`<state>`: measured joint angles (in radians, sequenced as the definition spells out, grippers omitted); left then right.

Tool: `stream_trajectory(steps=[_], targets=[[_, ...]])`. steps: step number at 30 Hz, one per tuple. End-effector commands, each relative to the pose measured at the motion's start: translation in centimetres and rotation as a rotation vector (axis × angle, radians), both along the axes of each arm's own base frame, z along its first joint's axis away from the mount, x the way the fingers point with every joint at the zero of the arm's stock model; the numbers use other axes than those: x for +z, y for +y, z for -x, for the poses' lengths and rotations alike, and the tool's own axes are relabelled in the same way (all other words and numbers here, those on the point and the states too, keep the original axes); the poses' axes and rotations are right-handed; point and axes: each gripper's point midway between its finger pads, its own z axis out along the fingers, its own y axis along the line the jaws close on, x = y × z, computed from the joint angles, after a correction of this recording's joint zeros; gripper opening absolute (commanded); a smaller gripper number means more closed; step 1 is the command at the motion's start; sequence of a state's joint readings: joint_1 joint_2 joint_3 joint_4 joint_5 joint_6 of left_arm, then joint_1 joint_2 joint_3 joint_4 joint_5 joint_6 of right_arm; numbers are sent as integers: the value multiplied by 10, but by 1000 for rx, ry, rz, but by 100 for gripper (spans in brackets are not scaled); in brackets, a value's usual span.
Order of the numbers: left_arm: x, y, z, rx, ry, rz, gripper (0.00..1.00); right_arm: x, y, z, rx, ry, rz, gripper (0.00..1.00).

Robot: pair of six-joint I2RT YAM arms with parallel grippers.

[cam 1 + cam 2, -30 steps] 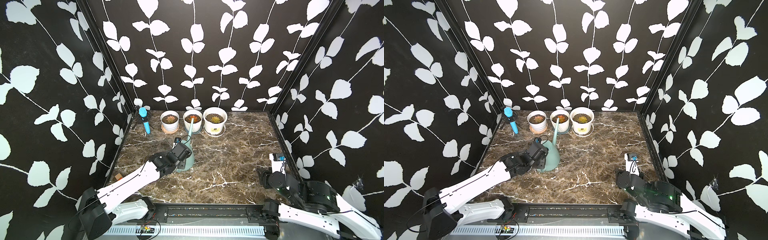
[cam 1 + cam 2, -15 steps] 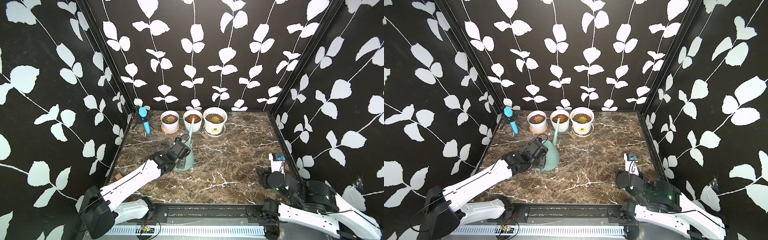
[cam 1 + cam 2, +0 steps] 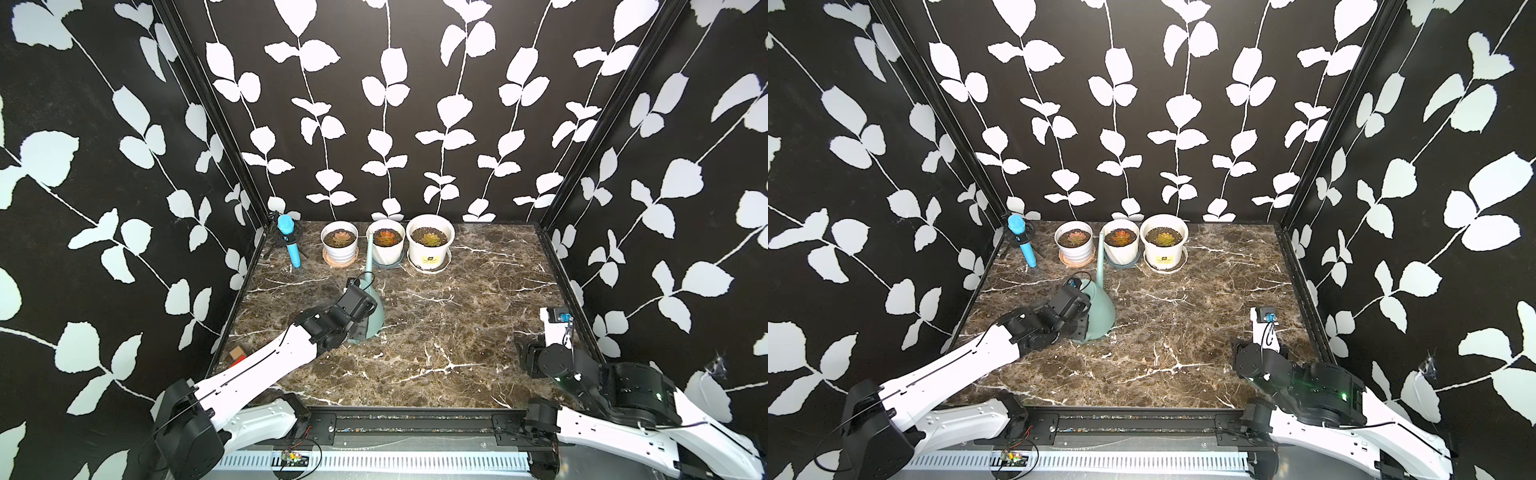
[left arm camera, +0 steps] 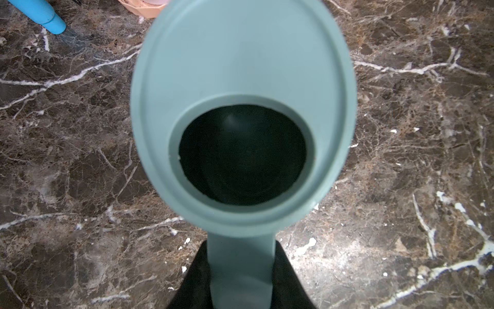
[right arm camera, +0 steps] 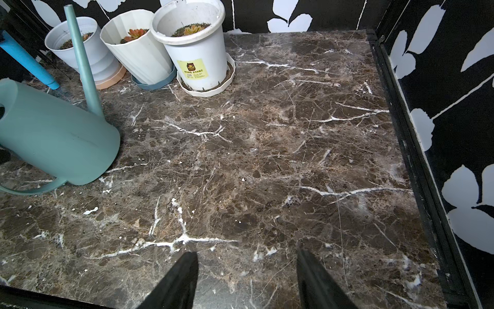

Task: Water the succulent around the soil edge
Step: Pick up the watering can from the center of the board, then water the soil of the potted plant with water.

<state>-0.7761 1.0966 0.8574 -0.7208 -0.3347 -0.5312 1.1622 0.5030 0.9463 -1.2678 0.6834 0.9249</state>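
- Left tool (image 4: 240, 283): pinching the handle (image 4: 240, 262) of the watering can (image 4: 240, 67). In the left wrist view its dark fingers (image 4: 197, 289) press on either side of the handle.
- Watering can: teal, on the table (image 3: 457, 332), left of centre. Its round filling hole faces up toward the left wrist camera.
- Whether the can's base sits fully on the table cannot be told.
- Spout (image 3: 369, 253): long and thin, pointing toward the far side. In both top views its tip lies in front of the gap between the left and middle pots. Contact with either pot cannot be told.
- Pots: three white ones in a row along the far edge. The left pot (image 3: 340, 255) stands on a peach saucer (image 3: 340, 263). The middle pot (image 3: 388, 254) stands on a grey-blue one. The right pot (image 3: 430, 255) carries a yellow label and stands on a white one.
- Succulents (image 3: 431, 238): one in each pot, upright, ringed by dark soil (image 3: 442, 232).
- Right tool (image 5: 247, 279): spread, only bare table showing between its fingers. It sits at the near right, well apart from the can.
- Blue tube (image 3: 291, 245): leaning in the far left corner, left of the pots.
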Motion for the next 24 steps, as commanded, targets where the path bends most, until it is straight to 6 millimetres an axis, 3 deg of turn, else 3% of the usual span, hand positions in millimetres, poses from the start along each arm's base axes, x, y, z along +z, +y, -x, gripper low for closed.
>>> stream_trajectory(steps=[1,12,17,21,24], targets=[[7,18,10,32,-2,-24,0,-4,-4,0,-16,2,6,61],[101,53,29,-38,-73,-127,0,14,6,-6,30,-47,18,59],[143,88,29,-11,-215,-251,0,31,9,-12,66,-105,75,60],[163,101,29,45,-373,-186,0,42,13,-18,88,-143,143,59],[164,115,31,103,-433,-193,0,49,24,-23,124,-165,168,59]])
